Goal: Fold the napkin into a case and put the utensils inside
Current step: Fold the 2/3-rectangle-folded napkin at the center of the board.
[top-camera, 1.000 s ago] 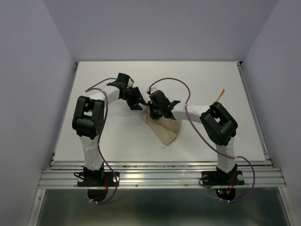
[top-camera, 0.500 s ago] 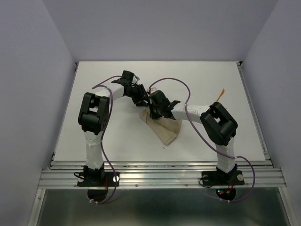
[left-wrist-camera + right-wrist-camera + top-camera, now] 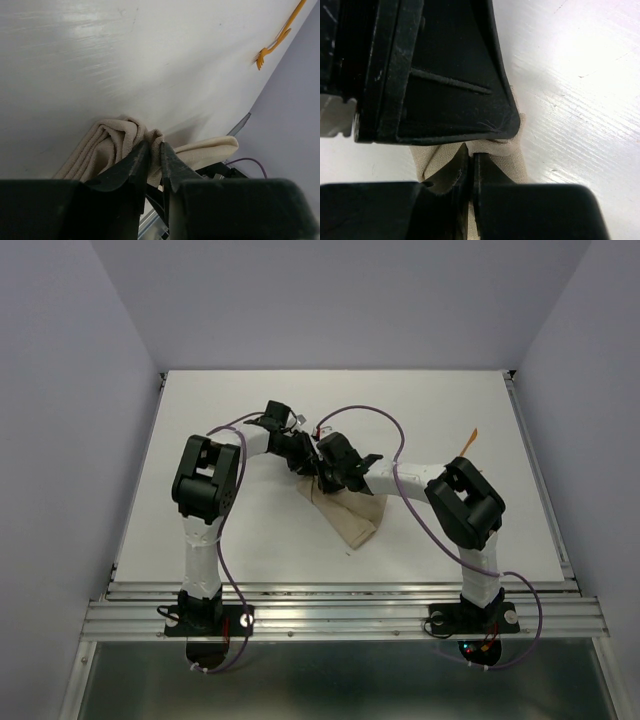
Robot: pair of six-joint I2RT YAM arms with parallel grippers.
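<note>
The white table [image 3: 220, 530] is carrying everything, with the two arms meeting over its middle. The left arm [image 3: 205, 480] is rising from its base at the near edge, bending at the elbow and stretching rightward. The right arm [image 3: 465, 502] is mirroring it, climbing from its own base and reaching leftward, so both wrists are crowding together at one spot.

The napkin [image 3: 350, 515] is lying near the centre of the table as a folded, narrow tan bundle, running diagonally from the grippers toward the near edge. Its far end is bunching into soft ridges.

The left gripper [image 3: 154, 146] is pinching a raised fold at that far end, its fingers pressed nearly together with only cloth between them. The right gripper [image 3: 470, 156] is squeezing the same bunched end just beside it, fingers likewise drawn tight on a thin pleat, with the left gripper's black body looming right above.

An orange utensil [image 3: 469, 440], fork-tipped in the left wrist view, is lying well apart near the table's right edge.
</note>
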